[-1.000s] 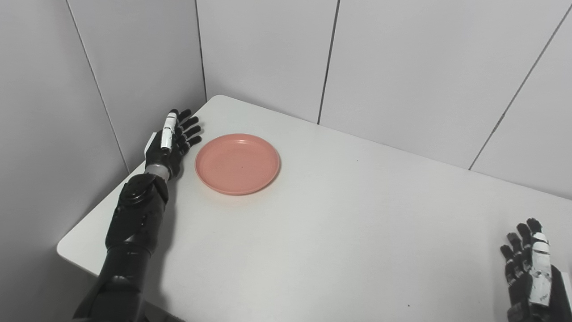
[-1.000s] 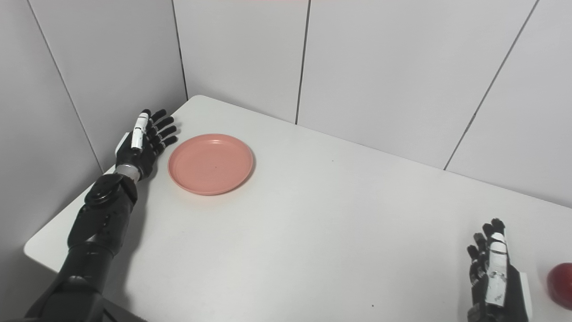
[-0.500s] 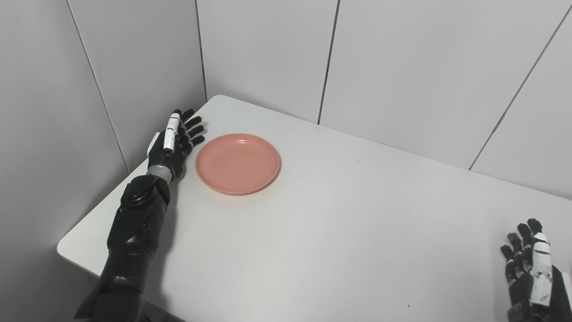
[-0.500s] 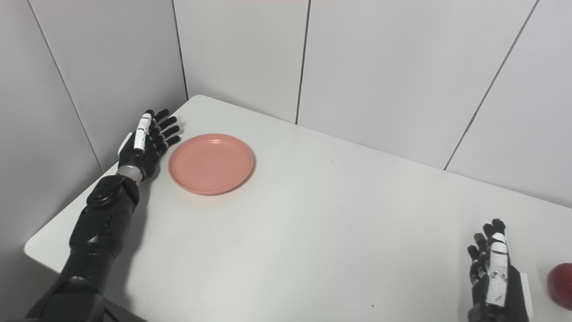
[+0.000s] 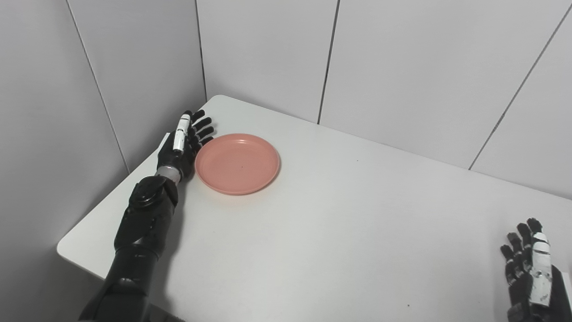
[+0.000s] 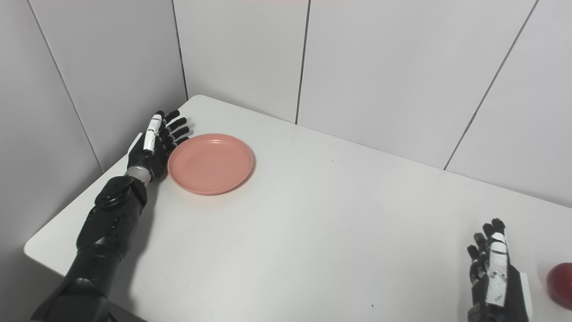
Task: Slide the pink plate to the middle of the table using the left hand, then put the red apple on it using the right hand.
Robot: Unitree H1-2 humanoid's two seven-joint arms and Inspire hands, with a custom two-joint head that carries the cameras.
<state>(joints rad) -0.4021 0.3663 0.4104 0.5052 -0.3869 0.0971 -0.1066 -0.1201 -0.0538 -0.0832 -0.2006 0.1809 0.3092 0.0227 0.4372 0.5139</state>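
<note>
Near the desk's far left corner, the left hand [image 5: 185, 143] stands on edge, holding nothing, its fingers [image 5: 202, 127] spread and pointing toward the far edge, right against the pink plate [image 5: 237, 163]. That plate is round, so no long axis, and lies flat, open side up. Along the near right edge the right hand [image 6: 494, 273] is spread and empty, just beside the red apple [image 6: 560, 285].

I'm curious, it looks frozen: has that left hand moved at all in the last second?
Yes. The left hand has shifted right, up to the pink plate, which stayed put.
</note>
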